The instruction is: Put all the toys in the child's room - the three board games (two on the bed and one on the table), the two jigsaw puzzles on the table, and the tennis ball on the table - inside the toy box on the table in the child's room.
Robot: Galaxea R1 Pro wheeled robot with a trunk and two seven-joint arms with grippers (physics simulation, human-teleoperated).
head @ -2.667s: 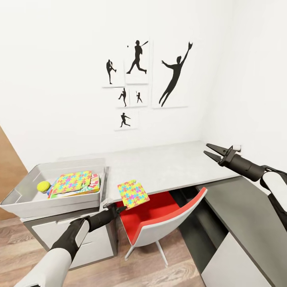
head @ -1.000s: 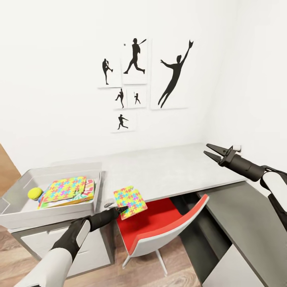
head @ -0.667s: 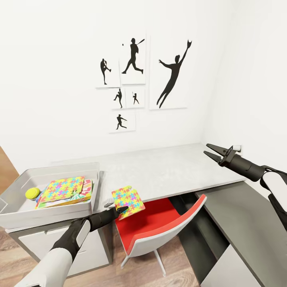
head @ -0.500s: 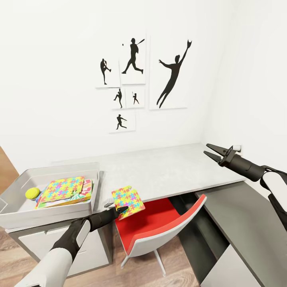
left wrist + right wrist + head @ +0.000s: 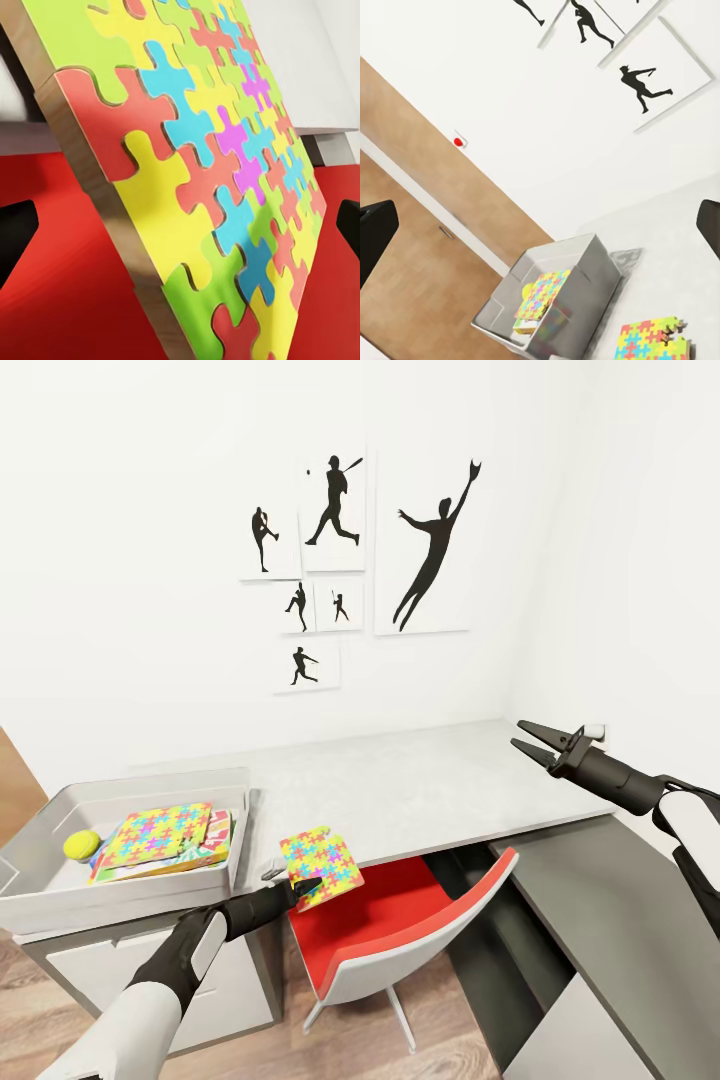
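Left end effector (image 5: pixel 300 883): open around one edge of the jigsaw puzzle (image 5: pixel 321 863), not gripping it — near the worktop (image 5: pixel 420 785) front edge.
Toy box (image 5: pixel 120 895): sitting beside, leftward.
Right end effector (image 5: pixel 528 743): hovering, spread wide — nothing held.

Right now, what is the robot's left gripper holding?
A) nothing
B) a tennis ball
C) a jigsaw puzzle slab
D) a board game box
A: the left gripper is open at the jigsaw puzzle's lower edge, holding nothing, beside the toy box, while the tennis ball already lies inside the box.
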